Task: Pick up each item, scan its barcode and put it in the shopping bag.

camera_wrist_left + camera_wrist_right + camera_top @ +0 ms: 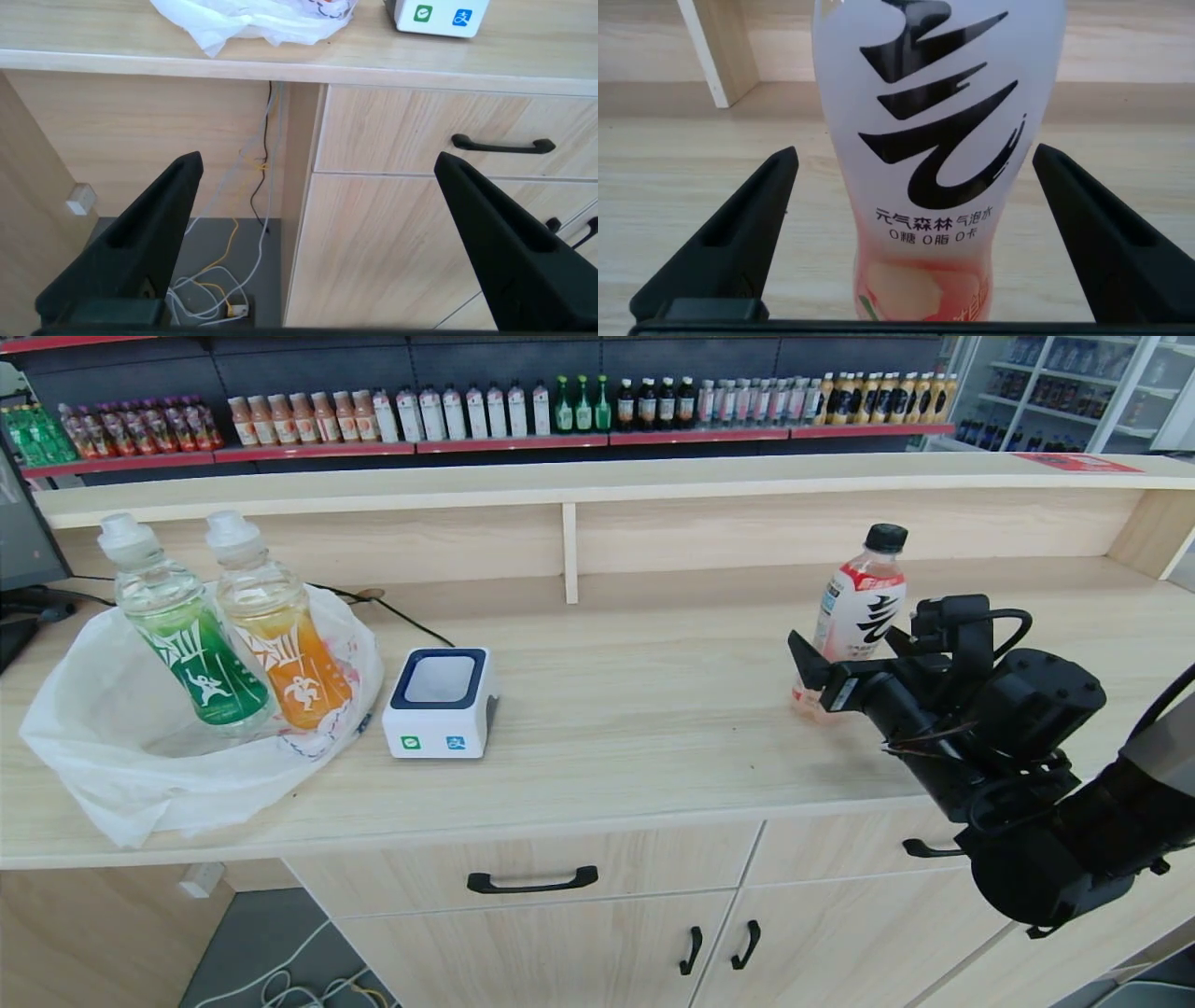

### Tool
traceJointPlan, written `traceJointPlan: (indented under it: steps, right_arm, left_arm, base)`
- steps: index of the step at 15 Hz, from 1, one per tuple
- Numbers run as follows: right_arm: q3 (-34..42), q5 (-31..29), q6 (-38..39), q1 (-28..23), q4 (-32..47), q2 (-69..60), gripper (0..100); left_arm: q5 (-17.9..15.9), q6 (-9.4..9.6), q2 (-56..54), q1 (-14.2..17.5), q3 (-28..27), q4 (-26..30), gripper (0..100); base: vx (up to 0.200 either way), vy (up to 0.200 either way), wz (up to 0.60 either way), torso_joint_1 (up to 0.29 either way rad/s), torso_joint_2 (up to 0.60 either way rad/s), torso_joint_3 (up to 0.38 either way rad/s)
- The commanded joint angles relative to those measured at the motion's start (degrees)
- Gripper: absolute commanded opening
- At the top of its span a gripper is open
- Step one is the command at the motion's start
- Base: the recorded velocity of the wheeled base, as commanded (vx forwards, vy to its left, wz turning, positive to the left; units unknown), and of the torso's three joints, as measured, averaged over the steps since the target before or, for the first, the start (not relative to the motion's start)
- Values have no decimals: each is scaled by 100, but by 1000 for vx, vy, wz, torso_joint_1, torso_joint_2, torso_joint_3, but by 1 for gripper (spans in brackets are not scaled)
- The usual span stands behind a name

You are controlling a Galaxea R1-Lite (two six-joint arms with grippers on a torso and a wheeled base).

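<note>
A pink-and-white bottle [859, 607] with a black cap stands upright on the right part of the wooden counter [635, 709]. My right gripper [854, 655] is open with one finger on each side of the bottle's lower half. In the right wrist view the bottle [938, 140] stands between the spread fingers [738, 238], apart from both. A white shopping bag [103, 728] at the far left holds a green bottle [191, 644] and an orange bottle [285, 635]. The white scanner [439, 702] sits next to the bag. My left gripper [318, 233] hangs open in front of the counter edge, facing the cabinet front.
A raised wooden ledge [597, 485] with a vertical divider [569, 551] runs behind the counter. A black cable [411, 621] leads from the scanner to the back. Drawer and door handles [532, 880] sit below. Shelves of drinks [560, 406] fill the background.
</note>
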Motion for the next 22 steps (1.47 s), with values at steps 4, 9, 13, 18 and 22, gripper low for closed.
traceJointPlan:
  steps: [4,9,13,18,22]
  right_arm:
    - [-223,0,12,-30,-6,135,100]
    - [-276,0,3,-30,-6,188,100]
    - [-285,0,38,-30,-6,162,0]
    - [-232,0,38,6,-6,21,0]
    - [-206,0,47,32,-6,-128,0]
  left_arm:
    - [4,-2,0,1,-6,-1,100]
    - [4,-2,0,1,2,-1,100]
    - [4,-2,0,1,2,-1,100]
    - [4,-2,0,1,2,-1,100]
    - [4,-2,0,1,2,-1,100]
  base:
    - [0,0,0,0,0,0]
    - [0,0,0,0,0,0]
    - [0,0,0,0,0,0]
    - [0,0,0,0,0,0]
    - [0,0,0,0,0,0]
